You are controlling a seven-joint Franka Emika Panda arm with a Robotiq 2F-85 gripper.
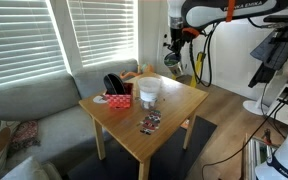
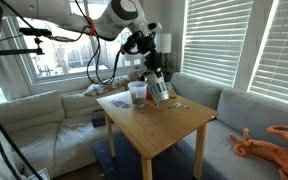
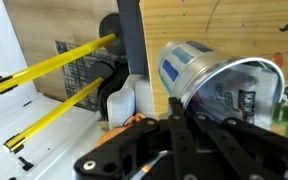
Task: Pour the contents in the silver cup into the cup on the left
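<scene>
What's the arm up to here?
The arm's claw is shut on the silver cup, which is held tipped only partway, with its open mouth showing in the wrist view. The other cup stands upright on the table beside the red container. In both exterior views the silver cup looks off to one side of that cup rather than above it. No stream is visible, so I can't tell whether anything has been poured.

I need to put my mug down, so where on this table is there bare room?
Free: the table's corner away from the sofa, past the clear cup, and the edge between the red container and the small items. Crowded around the clear cup, where the gripper tilts the silver cup.
</scene>
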